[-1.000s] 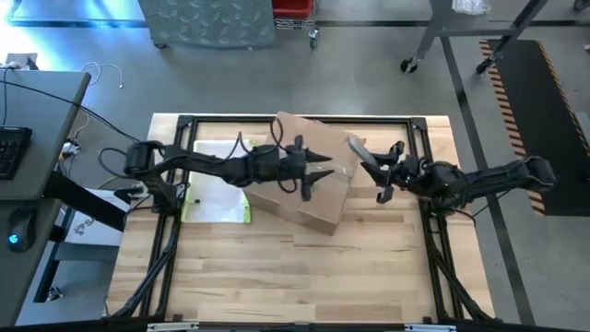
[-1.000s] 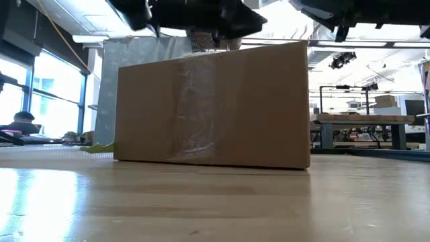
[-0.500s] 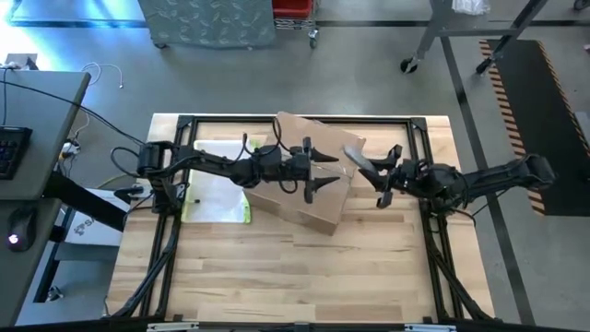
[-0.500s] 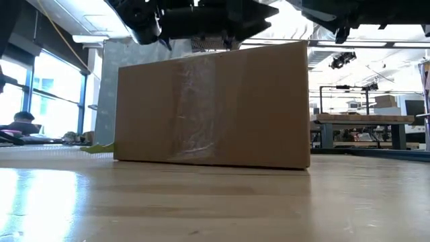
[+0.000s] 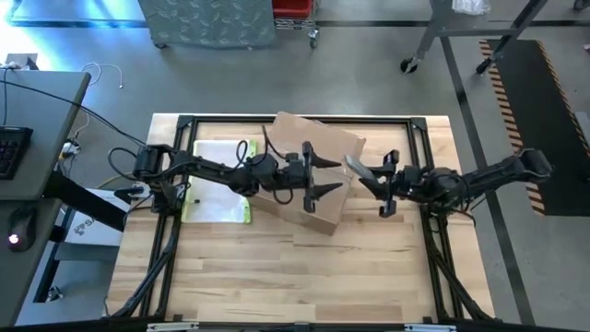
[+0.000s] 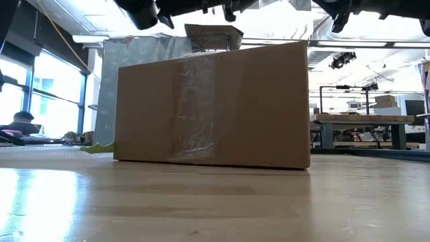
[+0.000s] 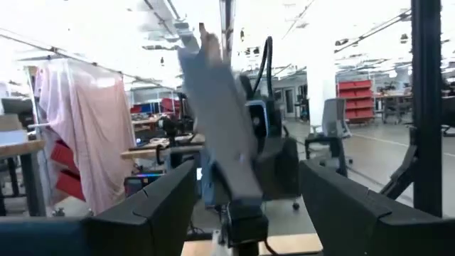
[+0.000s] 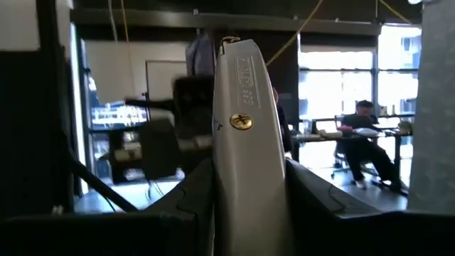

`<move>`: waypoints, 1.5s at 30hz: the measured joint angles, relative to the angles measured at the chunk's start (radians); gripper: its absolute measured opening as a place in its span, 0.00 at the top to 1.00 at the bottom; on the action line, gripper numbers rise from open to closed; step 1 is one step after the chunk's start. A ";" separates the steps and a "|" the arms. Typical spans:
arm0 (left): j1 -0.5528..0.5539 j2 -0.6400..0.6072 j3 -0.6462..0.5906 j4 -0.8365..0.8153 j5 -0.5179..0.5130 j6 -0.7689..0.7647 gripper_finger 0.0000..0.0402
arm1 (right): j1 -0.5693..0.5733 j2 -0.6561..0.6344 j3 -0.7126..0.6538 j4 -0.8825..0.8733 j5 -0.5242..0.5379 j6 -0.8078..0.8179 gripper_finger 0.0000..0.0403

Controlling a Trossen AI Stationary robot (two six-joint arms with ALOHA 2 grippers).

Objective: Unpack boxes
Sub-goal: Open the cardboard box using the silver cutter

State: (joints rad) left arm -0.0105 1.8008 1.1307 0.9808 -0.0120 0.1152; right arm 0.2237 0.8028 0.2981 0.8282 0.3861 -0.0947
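Observation:
The brown cardboard box (image 5: 309, 175) rests on its bottom at the table's middle, turned at an angle; in the low view the box (image 6: 211, 104) shows a taped side. My left gripper (image 5: 330, 176) hovers open above the box's right part, its fingers (image 7: 160, 206) wide apart with nothing between them. My right gripper (image 5: 369, 175) is just off the box's right edge, shut on a grey flat tool (image 8: 245, 135) with a brass screw. In the left wrist view the tool (image 7: 217, 121) shows beyond my left fingers, apart from them. My right gripper pinches the tool's lower end (image 8: 245, 206) between its two fingers, on its two narrow edges. The fingers come from the table's right, slanting a little upward, and lie along the tool. The tool's free end (image 5: 351, 163) sticks out toward the box, clear of the table.
A flat clear sleeve with a yellow edge (image 5: 217, 191) lies on the table left of the box, under my left arm. A black frame (image 5: 304, 120) runs round the table's far part. The near half is bare wood (image 5: 295, 277).
My left gripper has moved toward the table's right over the box and tipped upward, rising out of the top of the low view. My right gripper has carried the tool a little toward the table's near side. The box has stayed in place.

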 joint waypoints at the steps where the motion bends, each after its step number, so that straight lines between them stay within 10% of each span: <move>1: -0.003 0.000 0.002 0.002 0.000 0.020 0.43 | 0.000 0.012 0.000 -0.002 0.009 -0.001 0.74; 45: 0.003 0.000 0.025 0.036 0.053 -0.064 0.40 | 0.000 0.180 0.000 0.131 -0.015 -0.045 0.74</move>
State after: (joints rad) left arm -0.0076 1.8008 1.1553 1.0164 0.0412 0.0515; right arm 0.2234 0.9832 0.2981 0.9594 0.3707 -0.1395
